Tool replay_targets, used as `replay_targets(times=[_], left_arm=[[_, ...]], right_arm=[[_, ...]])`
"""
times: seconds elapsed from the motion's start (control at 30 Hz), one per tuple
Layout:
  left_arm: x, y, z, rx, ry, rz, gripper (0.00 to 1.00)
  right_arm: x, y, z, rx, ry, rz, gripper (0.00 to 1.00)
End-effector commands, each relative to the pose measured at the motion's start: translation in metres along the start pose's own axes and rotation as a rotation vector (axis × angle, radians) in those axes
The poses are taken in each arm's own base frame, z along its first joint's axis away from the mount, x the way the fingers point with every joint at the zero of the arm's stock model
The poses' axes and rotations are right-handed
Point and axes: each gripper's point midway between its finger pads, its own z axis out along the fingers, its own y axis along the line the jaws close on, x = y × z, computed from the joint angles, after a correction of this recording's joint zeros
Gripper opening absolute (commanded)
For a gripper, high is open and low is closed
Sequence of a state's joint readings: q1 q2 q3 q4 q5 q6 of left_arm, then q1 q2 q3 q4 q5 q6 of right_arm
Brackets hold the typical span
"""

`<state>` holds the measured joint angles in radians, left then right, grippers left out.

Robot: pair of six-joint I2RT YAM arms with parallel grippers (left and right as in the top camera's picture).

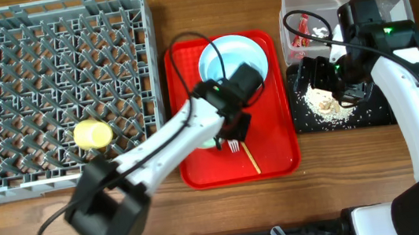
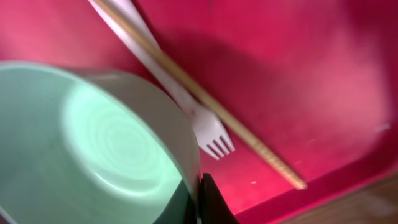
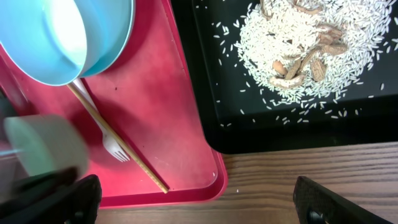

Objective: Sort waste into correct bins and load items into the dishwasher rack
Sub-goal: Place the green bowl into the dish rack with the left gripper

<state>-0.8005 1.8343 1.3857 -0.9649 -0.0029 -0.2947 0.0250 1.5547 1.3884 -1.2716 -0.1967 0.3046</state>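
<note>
Plainly, left tool (image 2: 199, 196) pinches the rim of the green bowl (image 2: 93, 143) over the red tray (image 1: 276, 149), mid-frame; that thin hold could slip, dropping it onto the fork (image 2: 208, 134). Right tool (image 3: 196, 193) hangs spread, empty.

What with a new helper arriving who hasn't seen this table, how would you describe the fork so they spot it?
Find the flat red tray between the grey rack and the black tray. Near its front edge, beside the green bowl, lies the small white fork. Unlike the thin wooden chopstick alongside it, it is pale and ends in prongs.
</note>
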Motion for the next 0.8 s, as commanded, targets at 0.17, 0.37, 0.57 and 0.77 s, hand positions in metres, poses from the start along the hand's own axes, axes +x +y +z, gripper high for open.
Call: replay_targets(times=[0.17, 0.37, 0.57, 0.77], left_arm=[[-0.063, 0.090, -0.147, 0.196, -0.363, -0.071, 0.04], [-0.066, 0.185, -0.188, 0.610, -0.566, -0.150, 0.04], [-0.075, 0.269, -0.182, 0.855, -0.737, -0.292, 0.04], [-0.073, 0.333, -0.147, 1.022, -0.814, -0.412, 0.04]], right_arm=[[-0.004, -0.003, -0.004, 0.017, -0.019, -0.015, 1.00], [-0.003, -0.003, -0.004, 0.017, -0.017, -0.015, 1.00], [-0.003, -0.003, -0.004, 0.017, -0.017, -0.015, 1.00], [-0.003, -0.003, -0.004, 0.017, -0.017, -0.012, 1.00]])
